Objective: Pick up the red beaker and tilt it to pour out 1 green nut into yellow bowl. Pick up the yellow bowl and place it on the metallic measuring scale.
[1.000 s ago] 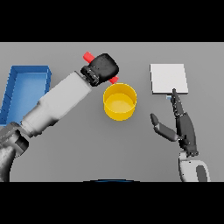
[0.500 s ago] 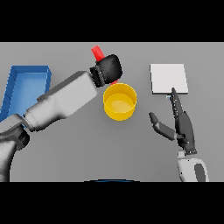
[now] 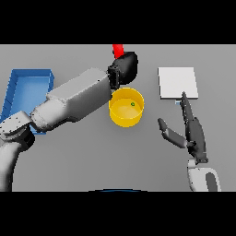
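My left hand [image 3: 126, 67] is shut on the red beaker [image 3: 118, 50], holding it above the far rim of the yellow bowl [image 3: 125, 113]. Only the beaker's upper end shows past the hand. A small green nut [image 3: 132, 104] lies inside the bowl, toward its far right side. The metallic measuring scale [image 3: 177, 82] is a pale square plate to the right of the bowl. My right hand [image 3: 192, 131] is open near the scale's front edge, fingers straight and pointing away from me, thumb spread toward the bowl.
A blue tray [image 3: 27, 94] lies at the left edge of the table, partly covered by my left forearm [image 3: 76, 99]. The forearm crosses the table diagonally from lower left to the bowl.
My left hand has carried the red beaker rightward to the bowl's far rim. A green nut now lies in the bowl. The right hand has barely moved.
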Available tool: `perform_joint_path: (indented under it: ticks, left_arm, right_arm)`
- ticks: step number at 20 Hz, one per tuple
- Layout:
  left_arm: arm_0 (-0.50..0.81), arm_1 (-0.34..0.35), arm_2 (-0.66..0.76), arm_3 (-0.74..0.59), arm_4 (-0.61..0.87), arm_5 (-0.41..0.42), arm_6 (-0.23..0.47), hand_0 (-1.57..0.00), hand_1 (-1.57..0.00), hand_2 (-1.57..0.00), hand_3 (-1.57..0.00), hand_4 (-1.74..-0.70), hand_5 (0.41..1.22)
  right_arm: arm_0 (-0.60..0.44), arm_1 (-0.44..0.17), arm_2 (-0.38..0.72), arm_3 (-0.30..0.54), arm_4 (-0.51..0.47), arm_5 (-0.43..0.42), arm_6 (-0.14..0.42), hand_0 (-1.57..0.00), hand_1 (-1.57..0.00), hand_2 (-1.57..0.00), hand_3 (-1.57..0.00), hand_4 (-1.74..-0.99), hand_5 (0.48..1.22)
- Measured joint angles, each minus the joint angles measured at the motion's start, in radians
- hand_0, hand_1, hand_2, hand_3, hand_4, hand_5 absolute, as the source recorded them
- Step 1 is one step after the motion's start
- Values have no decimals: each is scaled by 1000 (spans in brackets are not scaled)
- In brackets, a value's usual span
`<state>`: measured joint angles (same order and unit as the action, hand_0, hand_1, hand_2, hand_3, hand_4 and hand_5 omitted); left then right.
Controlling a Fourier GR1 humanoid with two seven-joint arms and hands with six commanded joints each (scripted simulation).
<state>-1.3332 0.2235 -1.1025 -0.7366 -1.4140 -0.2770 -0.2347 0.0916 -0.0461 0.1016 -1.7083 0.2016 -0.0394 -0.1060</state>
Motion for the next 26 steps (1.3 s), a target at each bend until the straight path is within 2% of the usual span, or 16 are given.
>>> perform_joint_path:
  ticks: [3, 7, 8, 9, 10, 13, 15, 19, 20, 22, 25, 26]
  left_arm:
    - [-114, 15, 1, 42, -22, 5, -56, -1571, -1571, -1571, -1571, -1728, 1221]
    - [-249, 72, 120, 151, 30, 40, -47, -1571, -1571, -1571, -1571, -1720, 1221]
    - [-275, 94, 157, 175, 50, 44, -36, -1571, -1571, -1571, -1571, -1722, 1221]
    - [-299, 106, 205, 215, 79, 42, -7, -1571, -1571, -1571, -1571, -1725, 1221]
    - [-325, 117, 259, 258, 114, 27, 22, -1571, -1571, -1571, -1571, -1728, 1221]
    - [-353, 179, 495, 380, 309, -27, 108, -1571, -1571, -1571, -1509, -1735, 1221]
    - [-338, 244, 656, 447, 454, -43, 155, -1571, -1571, -1571, -1520, -1737, 1221]
    - [-242, 345, 871, 529, 673, 34, 195, -1571, -1571, -1571, -1550, -1739, 1221]
    - [-200, 358, 905, 536, 716, 59, 207, -1571, -1571, -1571, -1554, -1740, 1221]
    - [-118, 369, 947, 546, 774, 131, 314, -1571, -1571, -1571, -1560, -1740, 1221]
    - [7, 377, 1018, 516, 878, 233, 359, -1571, -1571, -1571, -1566, -1741, 1221]
    - [32, 380, 1047, 505, 915, 260, 397, -1571, -1571, -1571, -1567, -1741, 1221]
  right_arm:
    - [-10, 12, 5, 11, 7, -7, 15, 1, 1, 1, 1, -1135, 563]
    - [-18, 10, 4, 23, 11, -10, -10, 1, 1, 1, 1, -1128, 554]
    - [-5, 4, 5, 5, 2, -1, -29, 1, 1, 1, 1, -1117, 554]
    - [-12, 4, 4, 12, -2, 3, -10, 1, 1, 1, 1, -1105, 559]
    - [-11, 6, 4, 22, -15, 15, -24, 1, 1, 1, 1, -1104, 563]
    - [-25, -4, 6, 32, -10, 20, -35, 1, 1, 1, 1, -1105, 578]
    - [-25, -3, 8, 26, -18, 25, -29, 1, 1, 1, 1, -1116, 582]
    - [-30, -1, 19, 36, -3, 22, -37, 1, 1, 1, 1, -1127, 606]
    - [-47, -16, 9, 48, 6, 17, -13, 1, 1, 1, 1, -1132, 614]
    - [-51, -19, 18, 49, 9, 27, -25, 1, 1, 1, 1, -1138, 626]
    - [-51, -28, 20, 39, 5, 37, -21, 1, 1, 1, 1, -1133, 640]
    - [-52, -29, 14, 56, -1, 39, -18, 1, 1, 1, 1, -1138, 648]
